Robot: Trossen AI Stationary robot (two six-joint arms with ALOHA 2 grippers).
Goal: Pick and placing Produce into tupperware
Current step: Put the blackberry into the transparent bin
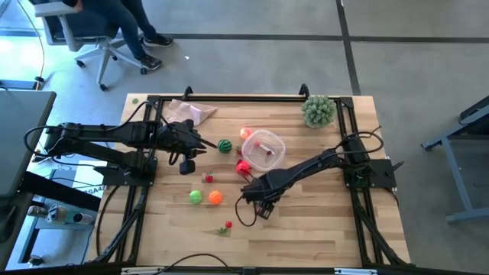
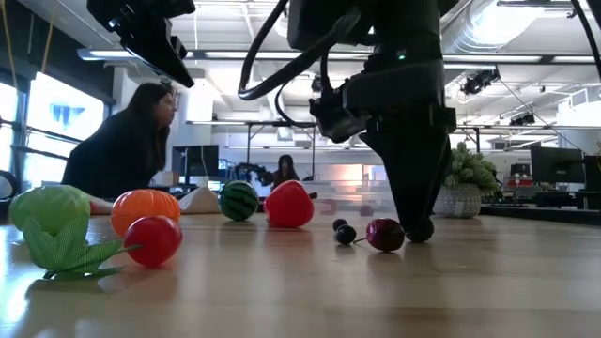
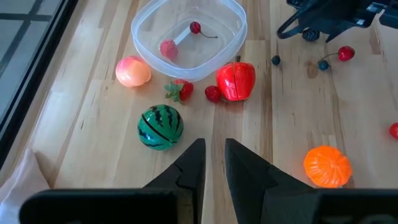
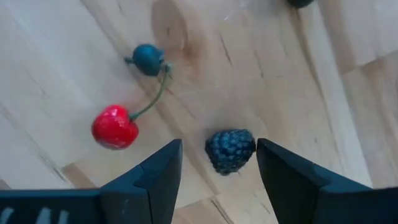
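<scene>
- On my left side the left gripper hangs over the wood just short of the striped green ball, its fingers nearly pressed together with only a thin slit between them and nothing in it; the gripper's own fingers are cut off at the bottom of that wrist view.
- Near that arm, towards the table's front, I see a green ball and an orange ball side by side, with a small red piece just behind them.
- In the middle stands the clear tub, holding a cherry and a reddish lump I can't identify through the plastic.
- Touching or just beside its rim lie a peach-coloured ball, a strawberry and a red pepper-like piece.
- The right gripper is down at the table on the near side of the tub, fingers spread wide either side of a dark berry without touching it.
- Close by is a red cherry on a stem.
- From the low camera, the right arm's bulk hides the tub partly.
- The bushy plant sits at the far right corner.
</scene>
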